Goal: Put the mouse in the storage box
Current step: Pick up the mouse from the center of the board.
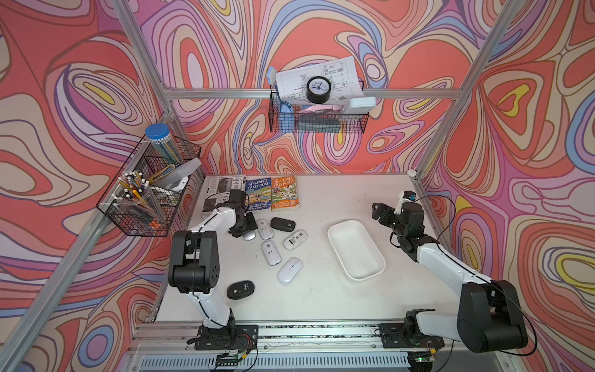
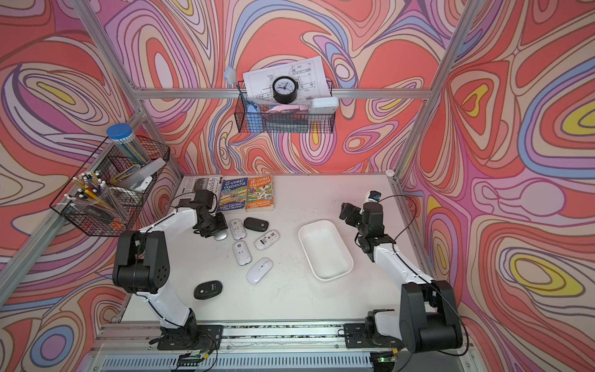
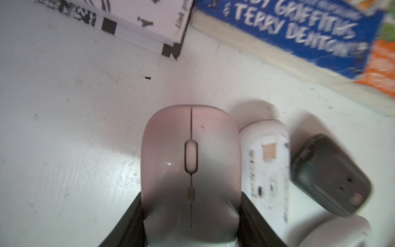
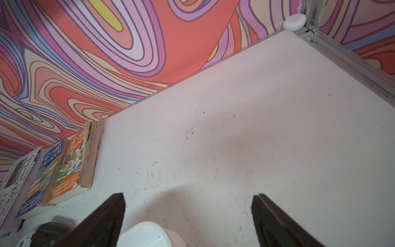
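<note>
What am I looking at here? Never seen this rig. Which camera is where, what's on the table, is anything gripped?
These are two small robot arms mounted along the near edge of a white table. Both top views come from one camera head overhead and show the whole scene. The other two pictures come from a camera on each arm's wrist, looking out past its end effector.

The left end effector is closed on the sides of a silver mouse. Six other mice lie loose on the table. An upside-down white mouse and a black mouse sit right beside the gripped one.

The right end effector is open and holds nothing. It is near the empty white storage box.

At the back lie a magazine, a blue Treehouse book and an orange Treehouse book.
</note>
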